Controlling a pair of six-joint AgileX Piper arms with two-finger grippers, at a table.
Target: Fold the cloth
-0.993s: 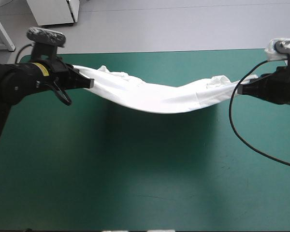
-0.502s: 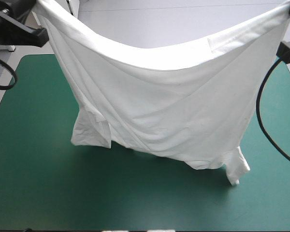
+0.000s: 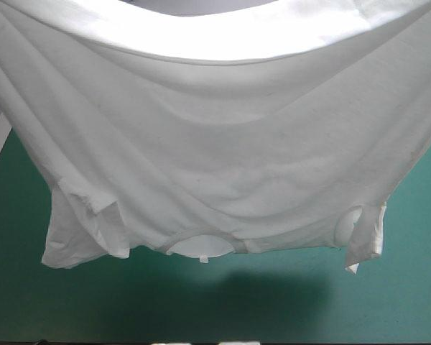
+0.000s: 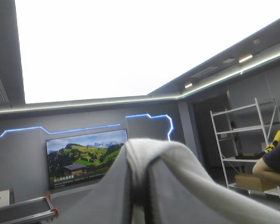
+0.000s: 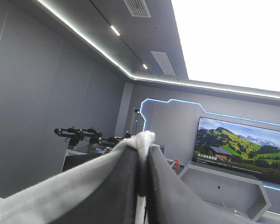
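Left gripper (image 4: 139,184) first: we see its two black fingers pressed together in a pointed arch, clamped on a pinch of the T-shirt (image 4: 151,148), which bulges over their tips. The view beyond looks up towards the ceiling, so we judge this arm to be raised high. In the high view the change is plain. Earlier the shirt sagged low between the arms; now it hangs as one broad white curtain that fills nearly the whole picture, with both grippers out of sight above it. We read this as the shirt being opened out for laying flat, with no fold made yet. It hangs upside down: the left sleeve (image 3: 82,233) is a short limp flap, the neck opening (image 3: 199,246) a ribbed oval at the lowest edge, and the right sleeve (image 3: 366,231) is narrower and slightly curled. All seem to hang clear of the teal-green cover (image 3: 287,309), where a soft shadow lies. The fabric looks thin and soft, falling in shallow swags. At the far right, the right gripper (image 5: 142,179) is likewise closed tight on a white pinch of cloth.
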